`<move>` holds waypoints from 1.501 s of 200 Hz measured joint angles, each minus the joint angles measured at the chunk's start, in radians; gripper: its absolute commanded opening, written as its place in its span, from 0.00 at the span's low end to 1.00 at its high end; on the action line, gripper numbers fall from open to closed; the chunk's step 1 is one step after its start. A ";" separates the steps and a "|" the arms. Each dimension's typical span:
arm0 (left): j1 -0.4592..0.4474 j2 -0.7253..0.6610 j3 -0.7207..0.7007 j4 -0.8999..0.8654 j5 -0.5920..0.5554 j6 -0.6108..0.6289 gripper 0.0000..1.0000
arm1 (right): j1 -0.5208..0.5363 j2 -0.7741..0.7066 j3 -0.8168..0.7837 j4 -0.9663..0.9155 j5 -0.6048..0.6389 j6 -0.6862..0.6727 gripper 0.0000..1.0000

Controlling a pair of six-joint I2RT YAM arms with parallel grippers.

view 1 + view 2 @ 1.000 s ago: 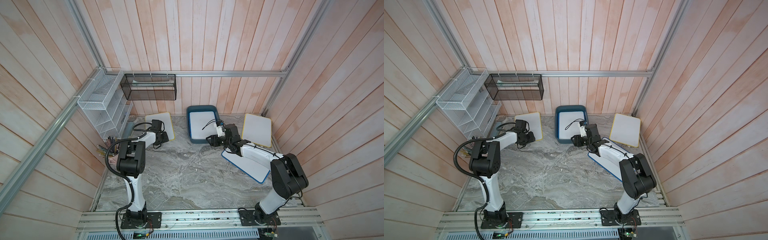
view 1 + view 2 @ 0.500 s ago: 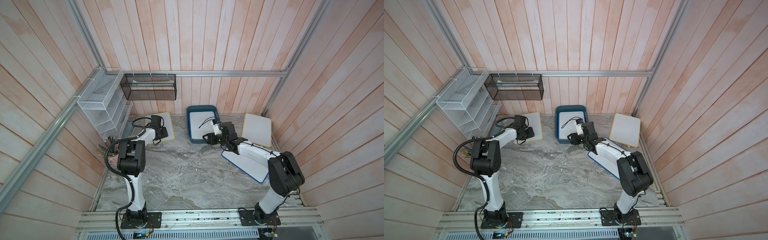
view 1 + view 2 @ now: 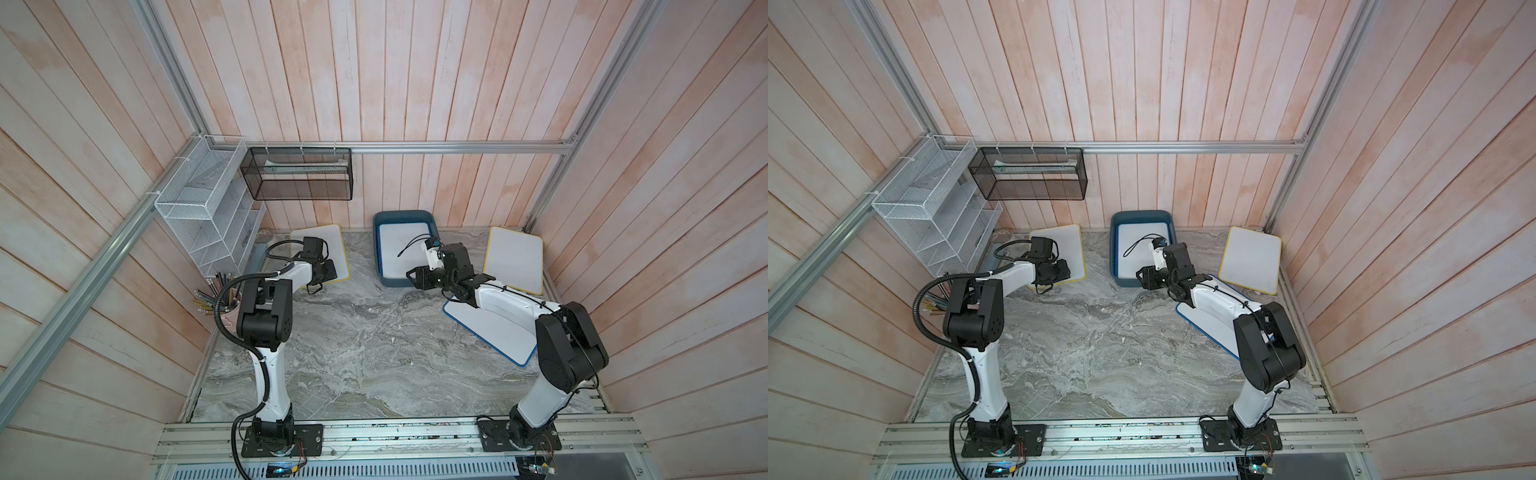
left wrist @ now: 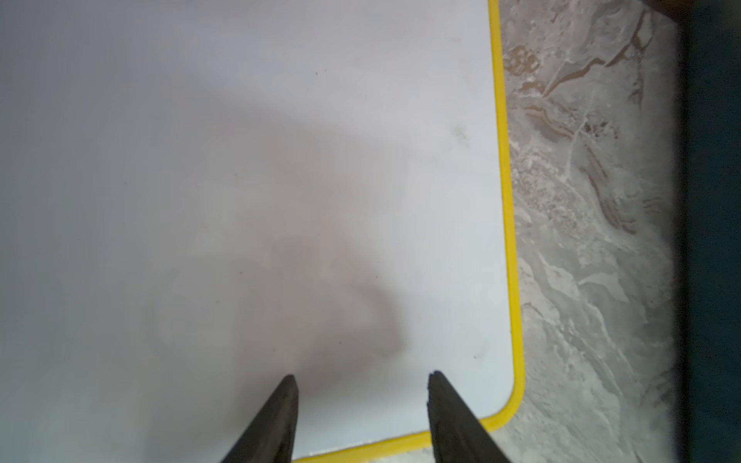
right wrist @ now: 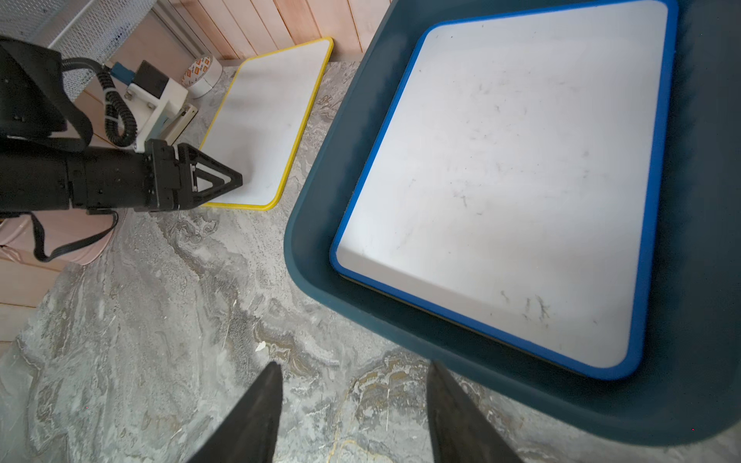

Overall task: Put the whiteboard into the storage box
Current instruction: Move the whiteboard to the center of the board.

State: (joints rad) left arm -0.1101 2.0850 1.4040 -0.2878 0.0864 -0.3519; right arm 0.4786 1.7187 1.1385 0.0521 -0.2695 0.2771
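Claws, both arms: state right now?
Left claw: open, empty, over the yellow-edged rectangular whiteboard.
Right claw: open, empty, over the grey marble tabletop.

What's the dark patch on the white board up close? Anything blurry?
Left wrist view: the grey patch on the yellow-edged whiteboard is shadow from the left gripper; the storage box at the frame's edge is blurred. Right wrist view: sharp, scuffs visible on the blue-edged whiteboard.
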 measured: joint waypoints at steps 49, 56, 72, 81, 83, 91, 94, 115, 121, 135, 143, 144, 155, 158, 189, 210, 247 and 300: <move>-0.036 -0.165 -0.239 0.064 0.049 -0.039 0.54 | 0.000 0.002 0.001 0.003 0.003 0.000 0.58; -0.039 -0.187 -0.267 0.063 0.063 -0.049 0.54 | 0.000 0.003 0.001 0.005 0.003 0.000 0.58; -0.053 -0.226 -0.317 0.063 0.080 -0.064 0.54 | 0.000 0.012 0.001 0.008 0.003 0.000 0.58; -0.067 -0.243 -0.341 0.066 0.088 -0.074 0.54 | 0.000 0.019 0.001 0.008 0.003 0.000 0.58; -0.072 -0.248 -0.348 0.068 0.090 -0.077 0.54 | 0.000 0.020 0.001 0.008 0.003 0.000 0.58; -0.091 -0.266 -0.373 0.076 0.092 -0.085 0.54 | 0.000 0.024 0.001 0.008 0.003 0.000 0.58; -0.100 -0.274 -0.384 0.079 0.092 -0.087 0.54 | 0.000 0.026 0.001 0.008 0.003 0.000 0.58; -0.167 -0.329 -0.461 0.106 0.100 -0.118 0.54 | 0.001 0.034 0.001 0.015 0.002 0.003 0.58; -0.186 -0.343 -0.480 0.110 0.100 -0.128 0.54 | 0.001 0.037 0.001 0.018 -0.002 0.004 0.58; -0.232 -0.383 -0.527 0.120 0.104 -0.157 0.54 | 0.001 0.047 0.002 0.028 -0.011 0.009 0.58; -0.253 -0.402 -0.548 0.120 0.108 -0.172 0.54 | 0.001 0.054 0.002 0.031 -0.019 0.011 0.58; -0.256 -0.404 -0.550 0.120 0.109 -0.174 0.54 | 0.001 0.054 0.001 0.031 -0.020 0.012 0.58; -0.280 -0.428 -0.574 0.116 0.115 -0.195 0.54 | 0.002 0.063 0.002 0.034 -0.027 0.016 0.58; -0.287 -0.435 -0.579 0.113 0.116 -0.201 0.54 | 0.002 0.066 0.001 0.035 -0.029 0.016 0.58; -0.371 -0.510 -0.634 0.054 0.115 -0.260 0.54 | 0.005 0.083 0.001 0.047 -0.043 0.027 0.58; -0.454 -0.560 -0.666 -0.001 0.120 -0.302 0.54 | 0.005 0.089 0.001 0.059 -0.050 0.038 0.58; -0.613 -0.591 -0.673 -0.077 0.135 -0.357 0.54 | 0.013 0.115 0.008 0.076 -0.068 0.046 0.58; -0.703 -0.729 -0.677 -0.304 0.040 -0.395 0.56 | 0.034 0.122 0.010 0.081 -0.074 0.058 0.58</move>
State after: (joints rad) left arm -0.8135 1.3556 0.7273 -0.5919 0.1265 -0.7467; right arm 0.5121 1.8412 1.1484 0.1329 -0.3431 0.3347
